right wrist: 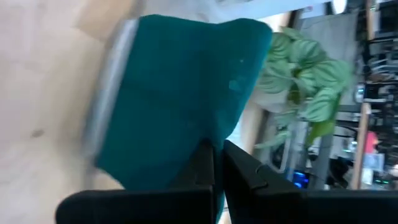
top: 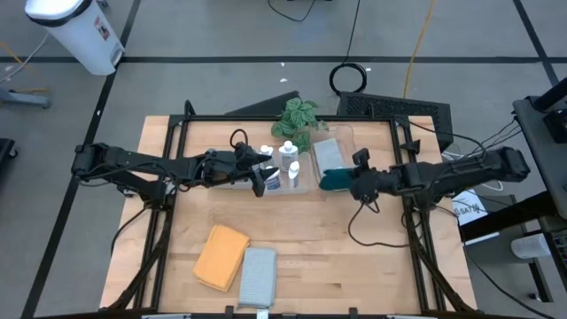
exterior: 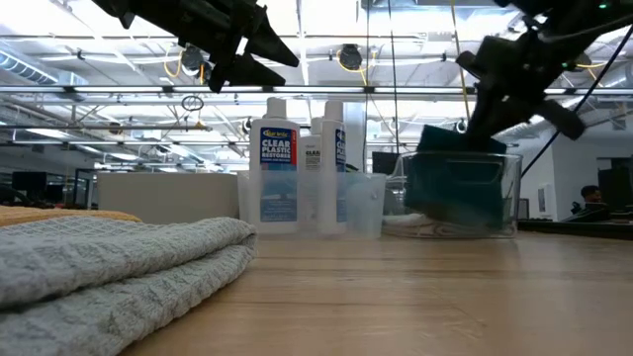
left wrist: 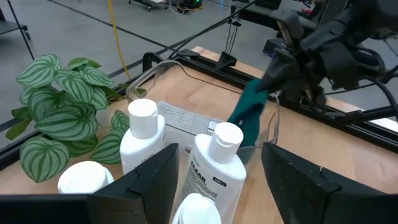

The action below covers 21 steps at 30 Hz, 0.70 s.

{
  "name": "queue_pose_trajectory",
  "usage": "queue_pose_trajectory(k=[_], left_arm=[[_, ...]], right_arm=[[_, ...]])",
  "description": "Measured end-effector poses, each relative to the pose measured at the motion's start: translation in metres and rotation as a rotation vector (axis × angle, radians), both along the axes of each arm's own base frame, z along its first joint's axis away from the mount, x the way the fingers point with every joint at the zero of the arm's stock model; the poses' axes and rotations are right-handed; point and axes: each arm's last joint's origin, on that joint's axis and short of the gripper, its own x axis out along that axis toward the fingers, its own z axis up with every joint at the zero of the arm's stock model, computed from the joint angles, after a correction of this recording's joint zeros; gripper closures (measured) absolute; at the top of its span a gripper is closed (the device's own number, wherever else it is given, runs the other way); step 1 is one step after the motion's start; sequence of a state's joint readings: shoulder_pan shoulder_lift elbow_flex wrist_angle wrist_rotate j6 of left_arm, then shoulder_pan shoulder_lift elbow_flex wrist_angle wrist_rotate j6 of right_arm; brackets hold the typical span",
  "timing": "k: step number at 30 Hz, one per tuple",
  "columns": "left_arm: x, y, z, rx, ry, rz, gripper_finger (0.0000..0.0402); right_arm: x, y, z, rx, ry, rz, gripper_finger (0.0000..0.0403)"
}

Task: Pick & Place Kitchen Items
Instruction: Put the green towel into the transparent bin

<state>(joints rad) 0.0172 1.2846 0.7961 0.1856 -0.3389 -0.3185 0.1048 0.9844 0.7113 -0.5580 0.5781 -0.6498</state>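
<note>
**Observer:** Where does the sort stand?

**Operator:** Partway, I judge. My right pincer (top: pixel 352 182) is pressed together on the dark green cloth (top: pixel 334 180), which hangs into the clear bin (top: pixel 344 135) near the bench's far edge, right of the middle. A pale cloth (left wrist: pixel 181 118) already lies flat in that bin. The orange cloth (top: pixel 221 256) and the grey-blue cloth (top: pixel 259 275) lie side by side, touching, near the bench's front edge, so those two are left.

**Observer:** And your left arm?

**Operator:** My left pincer (top: pixel 259 181) is spread and holds nothing; it hovers just beside the white bottles (top: pixel 289 156), which stand in a second bin left of the first, by the plant (top: pixel 298 117). I can't make out any sponges.

**Observer:** Do the views differ?

**Operator:** Yes. The low view shows the green cloth inside the bin walls, low down, though whether it touches the floor I can't tell; from above that depth is lost. The left wrist view shows four bottle caps clustered together; the overhead blurs them. The right wrist view shows the pinch on the cloth's edge.
</note>
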Motion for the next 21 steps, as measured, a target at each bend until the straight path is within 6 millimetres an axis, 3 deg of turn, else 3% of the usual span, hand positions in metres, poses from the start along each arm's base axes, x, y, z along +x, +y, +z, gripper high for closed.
queue_pose_trajectory(k=[8, 16, 21], left_arm=[[0.000, 0.000, 0.000, 0.000, 0.000, 0.000, 0.0167], [0.000, 0.000, 0.000, 0.000, 0.000, -0.001, 0.0167], [0.000, 0.000, 0.000, 0.000, 0.000, 0.000, 0.0167]], right_arm=[[0.015, -0.033, 0.006, -0.100, -0.052, -0.040, 0.0403], [0.026, -0.067, -0.011, 0.035, -0.022, -0.076, 0.0403], [0.030, -0.071, -0.017, 0.026, 0.007, -0.075, 0.0403]])
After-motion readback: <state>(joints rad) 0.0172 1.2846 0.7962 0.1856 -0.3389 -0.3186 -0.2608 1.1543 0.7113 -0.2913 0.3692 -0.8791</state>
